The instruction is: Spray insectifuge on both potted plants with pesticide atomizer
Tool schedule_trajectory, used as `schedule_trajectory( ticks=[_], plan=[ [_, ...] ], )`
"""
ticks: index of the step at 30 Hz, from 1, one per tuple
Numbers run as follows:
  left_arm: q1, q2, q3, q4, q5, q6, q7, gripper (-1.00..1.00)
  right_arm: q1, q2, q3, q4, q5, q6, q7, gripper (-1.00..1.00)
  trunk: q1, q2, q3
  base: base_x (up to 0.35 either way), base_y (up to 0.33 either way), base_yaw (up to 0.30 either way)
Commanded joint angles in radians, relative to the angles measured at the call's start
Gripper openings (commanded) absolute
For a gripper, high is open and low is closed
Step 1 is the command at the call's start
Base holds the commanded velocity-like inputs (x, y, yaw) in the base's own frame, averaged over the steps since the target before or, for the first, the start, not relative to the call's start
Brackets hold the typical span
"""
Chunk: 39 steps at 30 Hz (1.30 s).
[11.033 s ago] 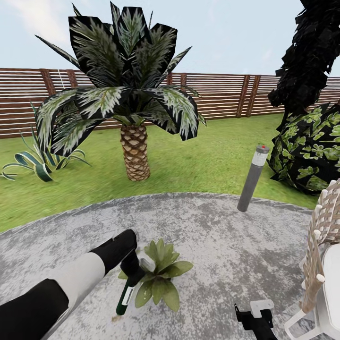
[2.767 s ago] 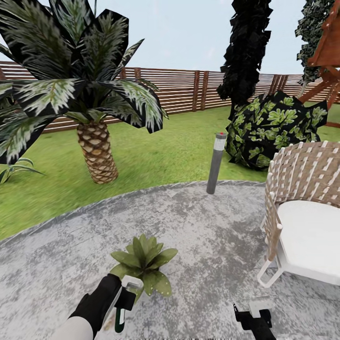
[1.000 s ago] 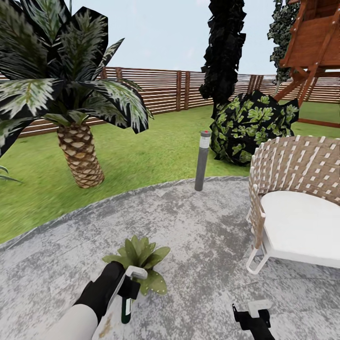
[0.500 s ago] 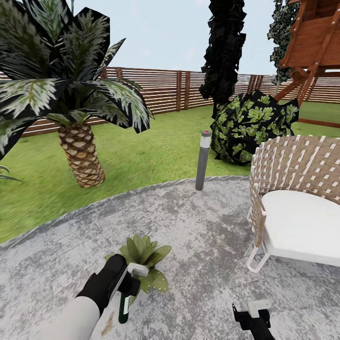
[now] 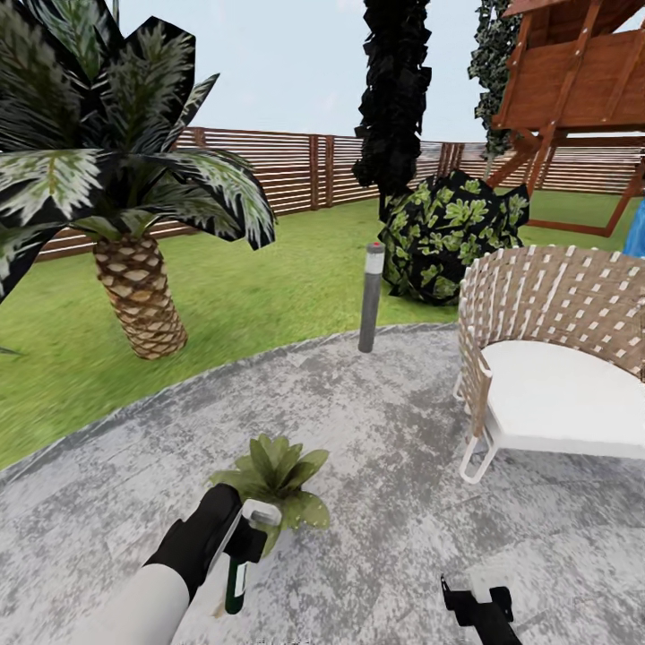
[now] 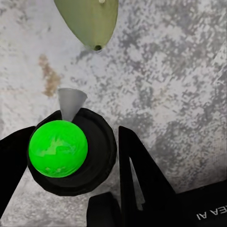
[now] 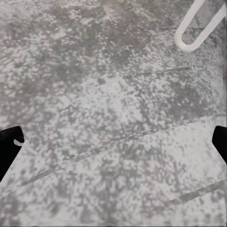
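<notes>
The left gripper [image 5: 240,545] is pinching the pesticide atomizer [image 5: 236,580] beside one potted plant [image 5: 278,476] on the patio [image 5: 403,502] — spraying looks underway, wanting the nozzle aimed across the leaves — while the right gripper's [image 5: 475,598] fingers are spread, empty.

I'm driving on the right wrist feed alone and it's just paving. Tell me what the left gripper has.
Observer: The left gripper is shut on the pesticide atomizer; the left wrist view shows its bright green cap between the black fingers.
Operator: Say where the plant is.
Observer: A potted plant sits on the patio just beyond that gripper in the head view; one leaf tip shows ahead of the atomizer's nozzle in the left wrist view.
Operator: Name that white loop on my feed.
Observer: It is a leg of the woven chair, standing on the patio to the robot's right.
</notes>
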Motion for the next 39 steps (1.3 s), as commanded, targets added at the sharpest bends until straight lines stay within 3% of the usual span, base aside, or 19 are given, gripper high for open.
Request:
schedule_trajectory(
  ticks=[1, 7, 18, 24, 27, 33, 36, 39],
  plan=[
    [0.0, 0.0, -0.001, -0.001, -0.011, 0.002, -0.008, -1.0, -0.001, 0.0, 0.009, 0.001, -0.007, -0.003, -0.004, 1.0, -0.001, 0.0, -0.001, -0.256, 0.226, -0.104],
    [0.0, 0.005, 0.0, 0.007, -0.016, 0.001, -0.001, -1.0, -0.001, 0.0, 0.009, 0.001, -0.007, -0.004, -0.004, 1.0, -0.001, 0.0, -0.001, -0.106, 0.27, -0.018],
    [0.029, 0.008, 0.0, 0.014, -0.019, -0.047, 0.006, -1.0, -0.001, 0.0, 0.009, 0.0, -0.007, -0.003, -0.005, 1.0, -0.001, 0.0, -0.001, 0.163, 0.279, -0.054],
    [0.055, 0.017, -0.001, 0.005, -0.052, -0.053, 0.007, -1.0, -0.001, 0.001, 0.009, 0.0, -0.007, -0.003, -0.005, 1.0, -0.001, 0.0, -0.001, 0.126, 0.158, -0.259],
    [0.056, 0.024, 0.0, 0.011, -0.057, -0.11, 0.008, -1.0, -0.001, 0.001, 0.009, 0.0, -0.007, -0.003, -0.005, 1.0, -0.001, 0.0, -0.001, 0.014, 0.016, -0.165],
    [0.061, 0.042, 0.001, 0.011, -0.057, -0.135, 0.006, -1.0, -0.001, 0.0, 0.008, 0.001, -0.007, -0.003, -0.005, 1.0, -0.001, 0.0, -0.001, 0.001, 0.001, -0.016],
    [0.067, 0.056, 0.002, 0.012, -0.057, -0.192, 0.004, -1.0, -0.001, 0.0, 0.008, 0.001, -0.007, -0.003, -0.005, 1.0, -0.001, 0.0, -0.001, 0.0, 0.0, 0.0],
    [0.071, 0.06, 0.002, 0.011, -0.056, -0.205, 0.004, -1.0, 0.0, 0.0, 0.009, 0.001, -0.007, -0.003, -0.005, 1.0, -0.001, 0.0, -0.001, -0.098, 0.04, 0.0]
  ],
)
